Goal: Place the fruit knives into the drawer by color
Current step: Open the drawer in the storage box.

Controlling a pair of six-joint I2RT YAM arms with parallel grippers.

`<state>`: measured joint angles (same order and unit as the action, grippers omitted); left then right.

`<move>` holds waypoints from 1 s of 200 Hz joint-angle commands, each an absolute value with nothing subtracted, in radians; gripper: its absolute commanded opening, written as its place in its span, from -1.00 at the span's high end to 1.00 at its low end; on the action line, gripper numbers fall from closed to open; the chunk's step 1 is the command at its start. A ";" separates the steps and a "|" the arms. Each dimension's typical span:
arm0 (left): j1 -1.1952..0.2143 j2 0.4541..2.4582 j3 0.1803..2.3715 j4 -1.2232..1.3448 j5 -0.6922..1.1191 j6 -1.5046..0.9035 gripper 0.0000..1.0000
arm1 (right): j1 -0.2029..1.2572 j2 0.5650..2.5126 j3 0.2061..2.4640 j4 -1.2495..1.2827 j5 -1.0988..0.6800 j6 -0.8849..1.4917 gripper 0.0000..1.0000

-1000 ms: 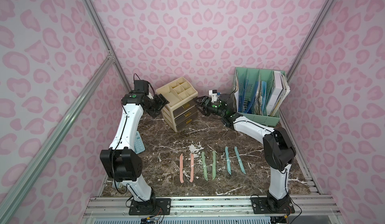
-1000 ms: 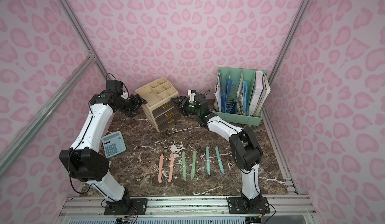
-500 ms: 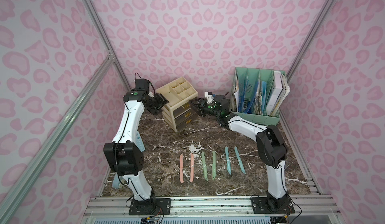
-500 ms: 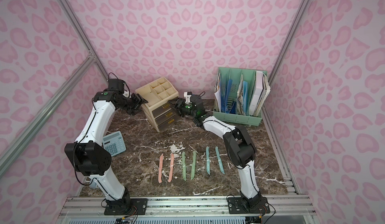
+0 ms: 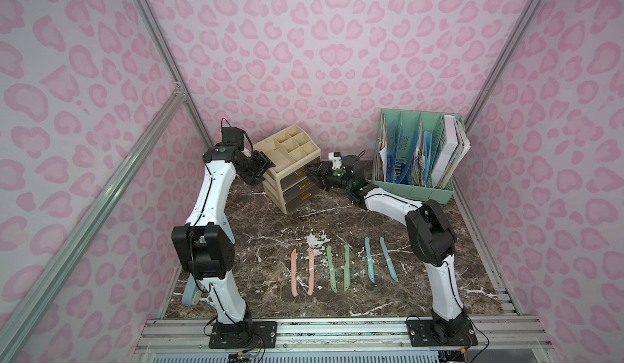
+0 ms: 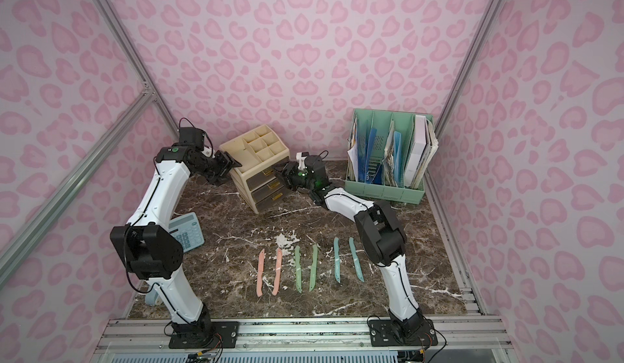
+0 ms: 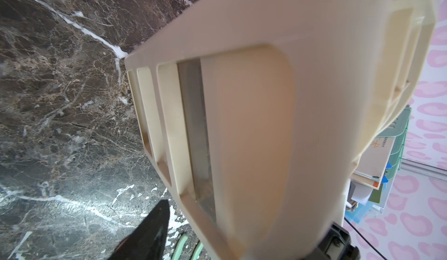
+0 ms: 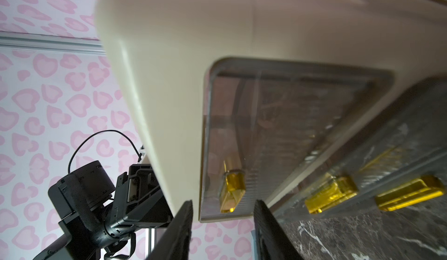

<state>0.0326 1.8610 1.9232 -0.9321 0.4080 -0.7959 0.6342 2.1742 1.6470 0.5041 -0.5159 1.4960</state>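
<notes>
Fruit knives [image 5: 346,270], six slim pink, green and teal, lie rowed on the marble desk [image 5: 270,216]. Our right jaws gape astride the cream drawer cabinet's [image 5: 287,148] top amber handle [image 8: 233,191]; we should pinch squarely, pull straight. Left jaws: cannot tell.

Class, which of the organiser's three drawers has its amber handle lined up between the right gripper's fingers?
The top drawer, just under the open compartments: its handle faces the right gripper's gap; the two lower handles sit off to one side.
</notes>
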 commanded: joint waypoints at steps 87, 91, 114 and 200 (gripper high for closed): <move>0.033 1.881 1.952 -0.938 0.421 -0.787 -0.34 | 0.641 2.221 1.697 0.522 -0.520 1.514 0.42; 0.032 1.882 1.952 -0.938 0.421 -0.787 -0.34 | 0.641 2.221 1.695 0.521 -0.520 1.515 0.42; 0.034 1.884 1.951 -0.937 0.422 -0.786 -0.35 | 0.643 2.226 1.694 0.528 -0.523 1.519 0.40; 0.032 1.884 1.947 -0.939 0.424 -0.785 -0.35 | 0.642 2.255 1.743 0.531 -0.527 1.521 0.46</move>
